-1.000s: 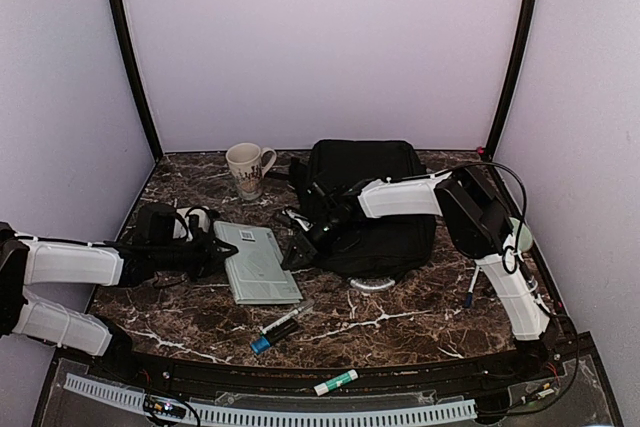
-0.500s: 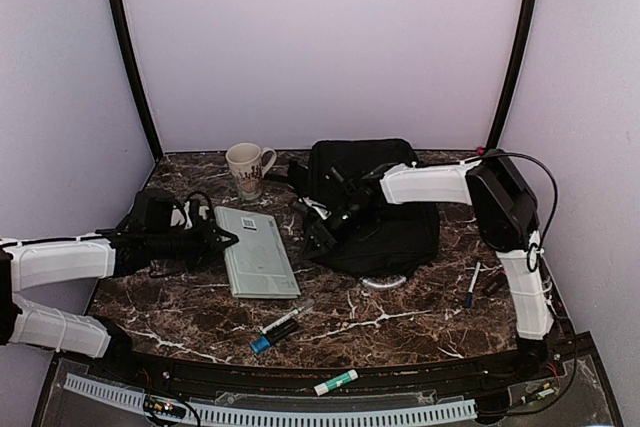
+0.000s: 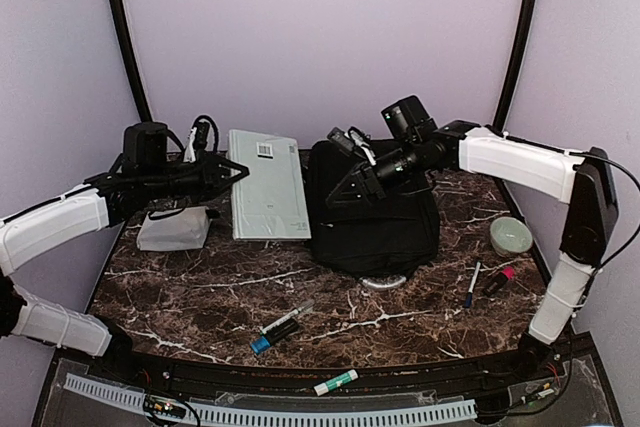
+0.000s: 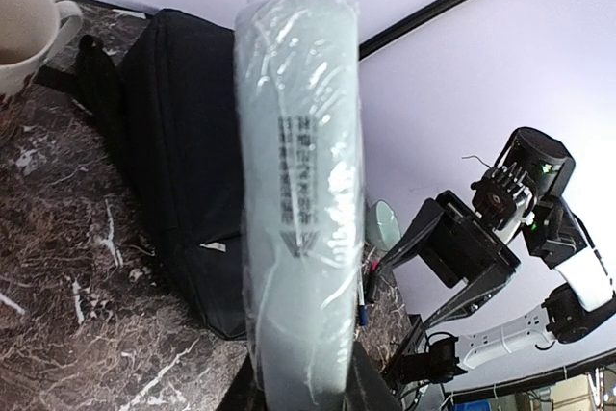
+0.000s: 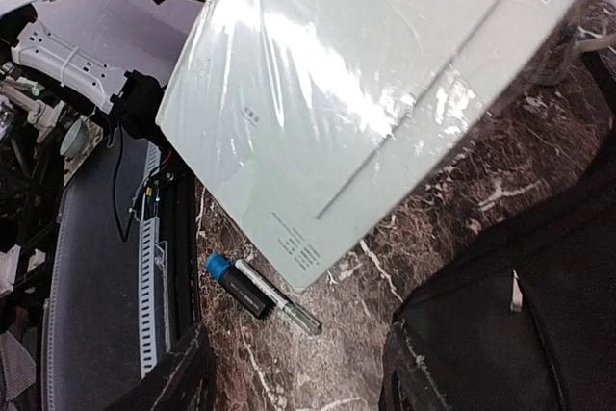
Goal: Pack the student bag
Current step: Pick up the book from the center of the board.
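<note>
The student bag is a large black backpack lying at the back middle of the table. It also shows in the left wrist view and the right wrist view. My left gripper is shut on the edge of a pale green plastic-wrapped book and holds it in the air, left of the bag. In the left wrist view my left gripper clamps the book. My right gripper hovers above the bag's left top; in the right wrist view it is open and empty.
A small grey pouch lies at the left. A mug stands behind the book. A blue-capped marker and a pen lie at the front middle, a green-white marker on the front ledge. A bowl and pens lie at the right.
My left gripper has lifted the book off the table and carried it up and back. My right gripper has risen from the bag's left side to above it.
</note>
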Controlling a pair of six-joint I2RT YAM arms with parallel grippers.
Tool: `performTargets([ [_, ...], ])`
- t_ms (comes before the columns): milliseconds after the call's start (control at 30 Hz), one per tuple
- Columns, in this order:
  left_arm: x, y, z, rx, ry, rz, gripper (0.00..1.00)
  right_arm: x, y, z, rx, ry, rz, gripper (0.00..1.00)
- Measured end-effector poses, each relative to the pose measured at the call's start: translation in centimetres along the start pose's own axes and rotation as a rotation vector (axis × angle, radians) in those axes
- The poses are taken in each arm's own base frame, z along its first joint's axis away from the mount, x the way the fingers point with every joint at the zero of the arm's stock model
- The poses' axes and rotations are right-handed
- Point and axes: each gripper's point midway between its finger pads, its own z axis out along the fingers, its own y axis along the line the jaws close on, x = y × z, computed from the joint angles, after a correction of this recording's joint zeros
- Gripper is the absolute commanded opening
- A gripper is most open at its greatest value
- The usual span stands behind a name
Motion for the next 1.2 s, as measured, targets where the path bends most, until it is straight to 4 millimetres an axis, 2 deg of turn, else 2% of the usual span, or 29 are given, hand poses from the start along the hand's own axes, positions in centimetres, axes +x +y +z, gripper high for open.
performTargets([
  [167, -0.1, -1.5, 1.2, 0.1, 0.04, 0.043, 0.0, 0.6, -1.1, -3.9, 0.073, -0.055, 0.016, 0.69],
  [267, 0.0, -2.6, 2.1, 0.18, 0.057, 0.048, 0.0, 0.3, -1.9, -5.1, 0.098, -0.079, 0.024, 0.73],
  [400, 0.0, -4.8, 2.7, 0.297, 0.065, 0.069, 0.0, 0.1, -2.1, -5.3, 0.101, -0.089, 0.026, 0.76],
  [567, 0.2, -7.5, 3.3, 0.43, 0.065, 0.094, 0.0, -1.3, -1.9, -5.5, 0.084, -0.142, 0.027, 0.77],
  [700, 0.3, -8.3, 4.0, 0.493, 0.067, 0.093, 0.0, -2.6, -1.3, -5.5, 0.037, -0.189, 0.04, 0.77],
  [967, -0.4, -9.3, 4.2, 0.566, 0.027, 0.089, 0.0, -3.5, 0.3, -5.1, -0.128, -0.258, 0.122, 0.65],
  [1200, -0.5, -8.7, 5.1, 0.573, 0.018, 0.068, 0.0, -4.5, 1.4, -5.4, -0.213, -0.291, 0.166, 0.48],
])
